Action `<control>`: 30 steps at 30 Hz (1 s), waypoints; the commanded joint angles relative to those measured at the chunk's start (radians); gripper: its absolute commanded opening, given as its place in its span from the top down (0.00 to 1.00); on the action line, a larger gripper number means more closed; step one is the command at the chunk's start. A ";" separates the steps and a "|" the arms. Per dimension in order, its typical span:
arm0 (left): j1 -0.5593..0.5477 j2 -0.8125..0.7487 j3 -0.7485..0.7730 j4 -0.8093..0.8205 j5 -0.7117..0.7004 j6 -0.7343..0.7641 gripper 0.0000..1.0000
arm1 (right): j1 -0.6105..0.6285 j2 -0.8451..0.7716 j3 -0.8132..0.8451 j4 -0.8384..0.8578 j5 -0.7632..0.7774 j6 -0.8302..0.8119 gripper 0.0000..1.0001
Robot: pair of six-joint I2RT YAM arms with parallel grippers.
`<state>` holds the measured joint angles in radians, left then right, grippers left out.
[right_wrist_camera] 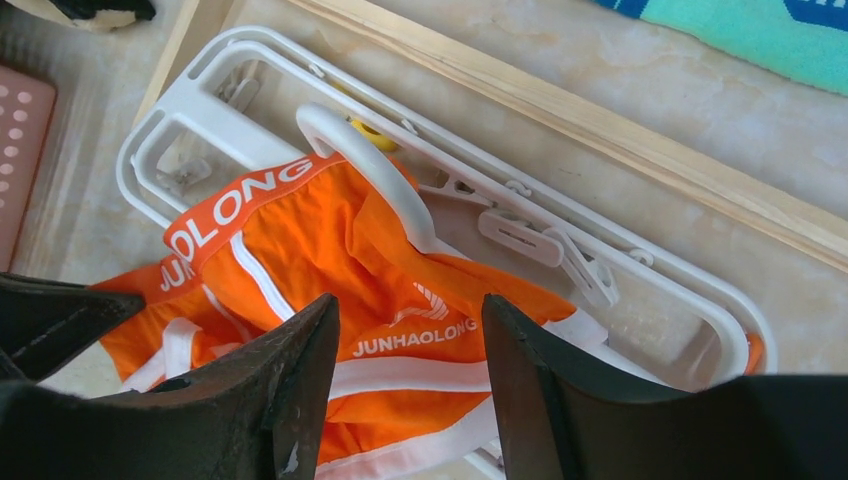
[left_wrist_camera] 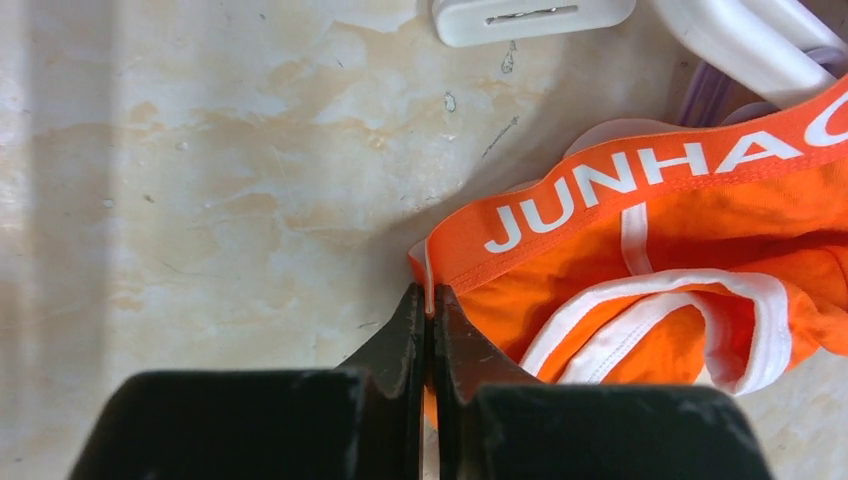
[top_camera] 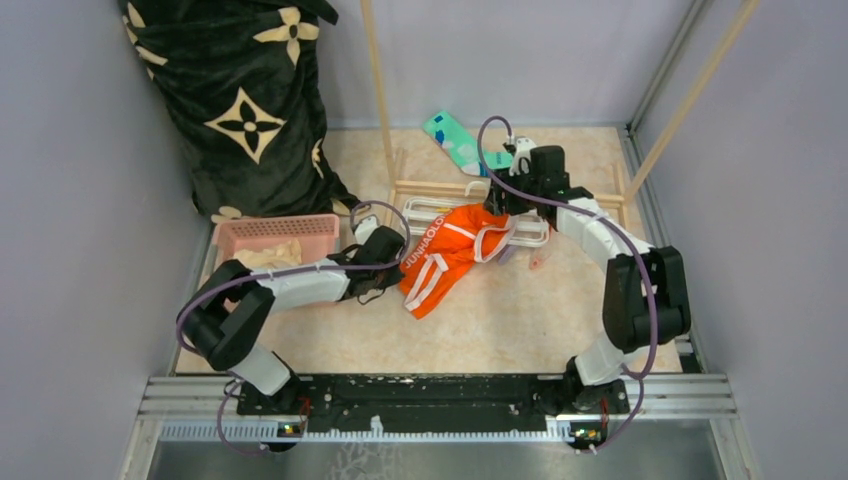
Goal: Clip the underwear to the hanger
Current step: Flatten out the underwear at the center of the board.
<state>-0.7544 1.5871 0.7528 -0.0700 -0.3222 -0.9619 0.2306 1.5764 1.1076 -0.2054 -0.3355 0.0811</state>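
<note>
Marble-patterned beige tabletop (top_camera: 520,330) carried everything you needed. Flat on it lay the white plastic rectangular drying hanger (right_wrist_camera: 190,110), its curved hook resting over the cloth, just beside the pale wooden rack base (right_wrist_camera: 640,130).

The bright orange boxer-brief underwear (top_camera: 445,250) with white piping was draped across the middle of the hanger and spilled off onto the table toward your left arm. Your left gripper (left_wrist_camera: 431,305) had its jaws pressed together on the very corner of the lettered waistband, with a thin sliver of orange pinched between them. Your right gripper (right_wrist_camera: 408,305) hung over the garment and frame with its jaws well apart, holding nothing.

By my reading you were at the grasping step: the fabric was secured, and no pin was engaged yet. Your next move called for drawing that waistband corner low to the left, away from the hanger. The right gripper would meanwhile have had to close on the garment.
</note>
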 commanded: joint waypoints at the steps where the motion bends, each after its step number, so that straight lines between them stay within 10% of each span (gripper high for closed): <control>1: 0.009 -0.063 -0.008 -0.039 -0.040 0.083 0.98 | -0.005 0.033 0.044 0.067 -0.024 -0.037 0.44; 14: 0.009 -0.078 0.013 -0.063 -0.044 0.138 1.00 | -0.006 0.160 0.116 0.071 -0.080 -0.102 0.46; 30: 0.011 -0.193 0.044 -0.125 -0.072 0.159 1.00 | -0.005 0.020 0.063 0.014 -0.055 -0.070 1.00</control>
<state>-0.7502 1.4490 0.7551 -0.1680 -0.3645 -0.8284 0.2306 1.6989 1.1652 -0.2035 -0.3889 0.0032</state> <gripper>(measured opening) 0.023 0.037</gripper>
